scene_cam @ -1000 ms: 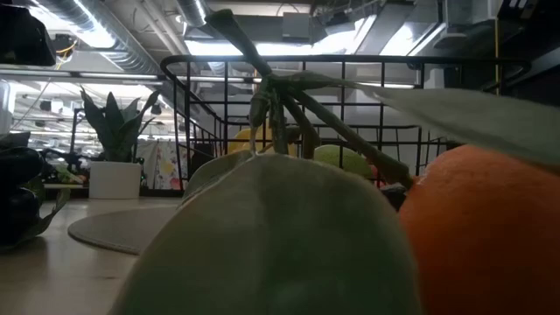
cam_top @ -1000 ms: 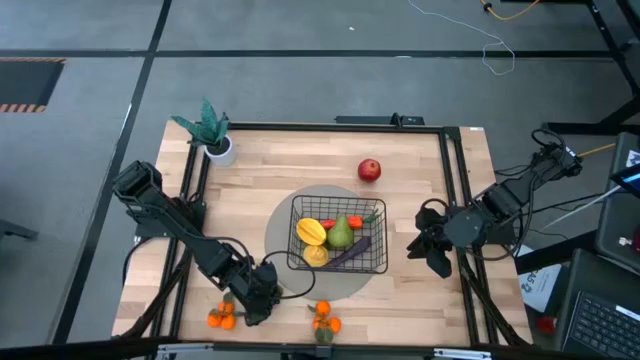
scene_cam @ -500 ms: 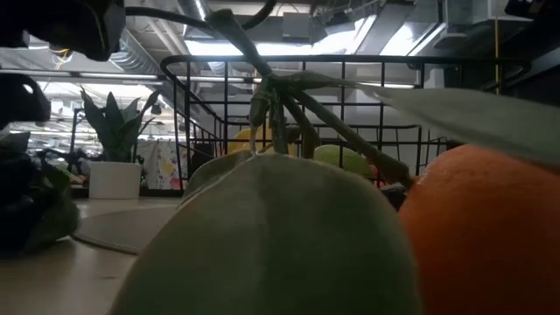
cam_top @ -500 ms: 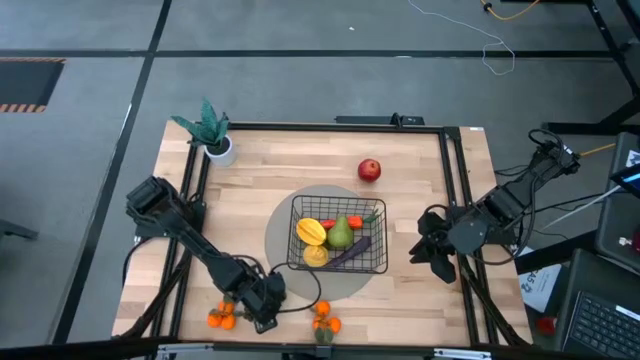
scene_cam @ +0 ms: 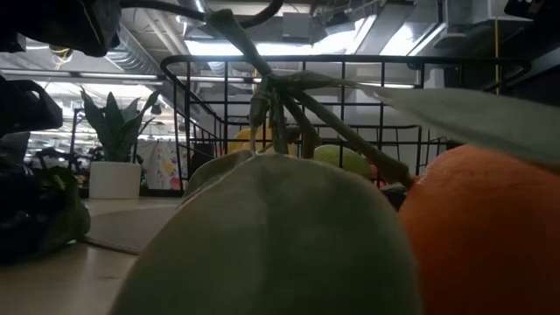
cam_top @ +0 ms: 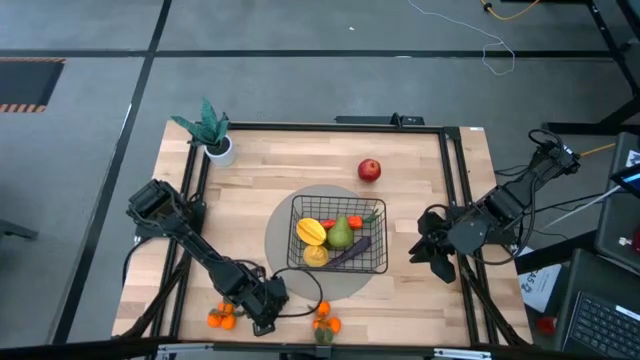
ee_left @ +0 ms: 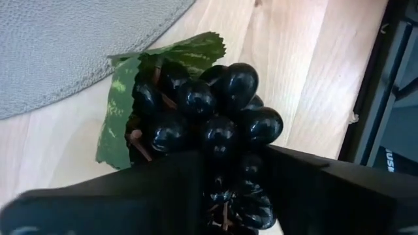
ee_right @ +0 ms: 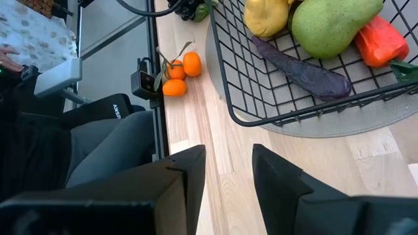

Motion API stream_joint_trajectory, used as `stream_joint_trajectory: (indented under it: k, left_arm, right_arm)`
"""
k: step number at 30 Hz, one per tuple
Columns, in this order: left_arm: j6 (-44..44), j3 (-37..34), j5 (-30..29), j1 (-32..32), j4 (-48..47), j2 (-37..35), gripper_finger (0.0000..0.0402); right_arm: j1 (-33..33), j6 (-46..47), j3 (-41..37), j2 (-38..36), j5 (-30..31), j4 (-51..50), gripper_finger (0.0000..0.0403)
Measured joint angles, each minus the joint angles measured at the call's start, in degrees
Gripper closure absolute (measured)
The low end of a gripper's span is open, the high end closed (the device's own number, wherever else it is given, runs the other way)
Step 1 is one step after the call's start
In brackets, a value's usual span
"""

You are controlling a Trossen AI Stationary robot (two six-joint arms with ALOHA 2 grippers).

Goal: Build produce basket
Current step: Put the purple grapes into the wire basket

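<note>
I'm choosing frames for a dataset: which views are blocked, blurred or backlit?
Low view: a blurred orange tangerine and pale green leaf fill the foreground, the black wire-mesh basket is backlit by ceiling lights. Left wrist view: glossy black grapes crowd the frame, glints on them. High view: even, sharp.

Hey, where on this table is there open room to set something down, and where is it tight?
Bare wood runs along the far edge between the potted plant and the red apple, and right of the wire basket toward the waiting right tool. The near edge is crowded: two tangerine clusters, with the left tool around the black grapes.
</note>
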Motion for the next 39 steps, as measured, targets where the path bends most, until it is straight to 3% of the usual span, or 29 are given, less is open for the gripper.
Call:
stream_joint_trajectory:
  k: [8,14,18,22,32,39]
  left_arm:
    - [-1.36,-0.09,0.55,0.07,-0.37,-0.24,0.0389]
    - [-2.99,-0.28,2.81,0.15,-0.95,-2.54,0.0396]
    - [-2.86,-0.33,7.62,0.24,-3.91,-7.68,0.0398]
    - [-2.78,-0.35,7.32,0.50,-8.99,-13.38,0.0399]
    - [9.30,-0.23,-1.01,1.60,-4.44,-25.10,0.0399]
    - [28.24,-0.17,-8.30,2.40,9.05,-28.74,0.0399]
  right_arm:
    - [0.00,0.00,0.00,0.02,0.00,0.00,0.0289]
    - [-0.02,0.00,0.00,0.04,0.00,0.00,0.0289]
    - [-0.02,-0.01,0.00,0.04,0.00,0.00,0.0289]
    - [-0.02,-0.06,0.00,0.04,0.00,0.00,0.0289]
    - [-0.02,-0.06,0.00,0.04,-0.03,-0.01,0.0289]
    - [-0.02,-0.15,0.00,0.04,-0.02,0.00,0.0289]
